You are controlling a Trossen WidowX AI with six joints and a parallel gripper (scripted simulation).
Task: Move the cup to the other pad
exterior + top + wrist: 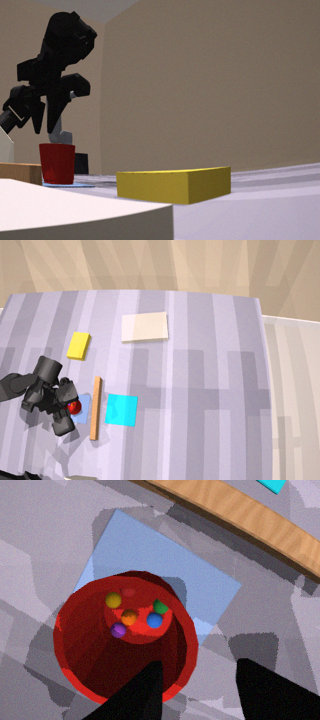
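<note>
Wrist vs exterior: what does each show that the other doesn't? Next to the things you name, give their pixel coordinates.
Only wrist: the marbles [129,617] inside the cup, in yellow, red, green, orange, blue and purple, plus a corner of the cyan pad [275,484] beyond the bar.

Only exterior: the yellow block [152,184], the pale slab [77,206] in the foreground, and the arm's links above the gripper.

Both: the red cup [58,164] [65,672], the blue pad [82,185] [150,552], the wooden bar [34,174] [240,515] and the gripper [44,133] [199,670], its fingers apart.
</note>
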